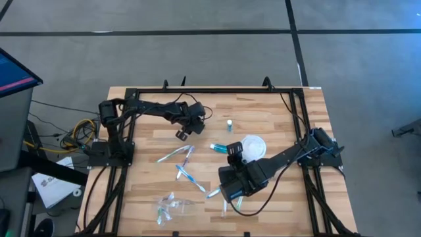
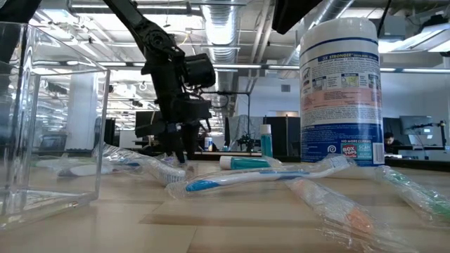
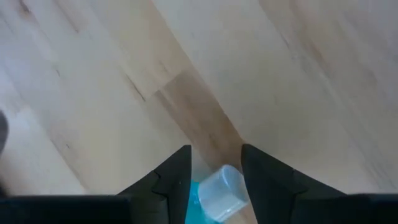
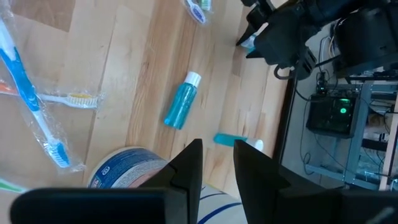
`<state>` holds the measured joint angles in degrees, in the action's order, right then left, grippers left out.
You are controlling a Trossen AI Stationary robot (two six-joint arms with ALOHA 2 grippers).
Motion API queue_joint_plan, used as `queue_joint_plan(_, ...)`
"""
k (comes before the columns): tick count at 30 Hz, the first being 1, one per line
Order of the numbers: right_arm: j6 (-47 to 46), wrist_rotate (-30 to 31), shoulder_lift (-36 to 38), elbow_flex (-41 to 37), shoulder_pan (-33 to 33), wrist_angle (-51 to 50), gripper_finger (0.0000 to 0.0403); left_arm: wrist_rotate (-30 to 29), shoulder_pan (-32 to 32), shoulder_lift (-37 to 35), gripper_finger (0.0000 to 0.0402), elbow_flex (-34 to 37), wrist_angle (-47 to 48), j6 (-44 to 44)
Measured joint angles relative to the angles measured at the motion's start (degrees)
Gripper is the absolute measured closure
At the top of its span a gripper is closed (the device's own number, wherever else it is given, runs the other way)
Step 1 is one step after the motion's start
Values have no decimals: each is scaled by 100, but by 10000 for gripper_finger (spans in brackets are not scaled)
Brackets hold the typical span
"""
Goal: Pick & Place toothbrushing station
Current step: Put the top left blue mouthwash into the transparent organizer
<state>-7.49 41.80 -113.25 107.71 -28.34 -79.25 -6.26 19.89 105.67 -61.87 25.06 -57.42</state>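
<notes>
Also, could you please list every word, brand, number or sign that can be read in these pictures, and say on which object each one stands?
"1X STRONGER": near the top of the label on the white wipes canister, low view.
"BOX TOPS": small pink badge at the foot of the same label.
The rest of that label, fine print and coloured panels, is too small to read.
The canister's blue band in the right wrist view is illegible.
The small blue bottles and the toothbrushes show no readable text.

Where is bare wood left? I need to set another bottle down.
Free: the corner behind the upright bottle, and the front corner beside the plastic bag. Crowded: the middle, with toothbrushes and the wipes tub.
</notes>
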Motion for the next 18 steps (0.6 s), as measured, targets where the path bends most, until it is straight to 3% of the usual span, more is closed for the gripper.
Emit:
queue_joint_plan(4,0,-2,0,1,-2,3,321,-97,-56,-233,268,-9,-40,1153)
queue_joint_plan(9,-2,-28,0,0,-17,10,321,-125,-93,-513,268,-6,8,3737)
queue_joint_plan(14,-99,-153,0,1,-60,31,321,-92,-232,-599,268,-13,-42,6867)
queue_joint_plan(18,-277,-151,0,0,-127,25,321,-367,-418,-582,268,169,-127,8495)
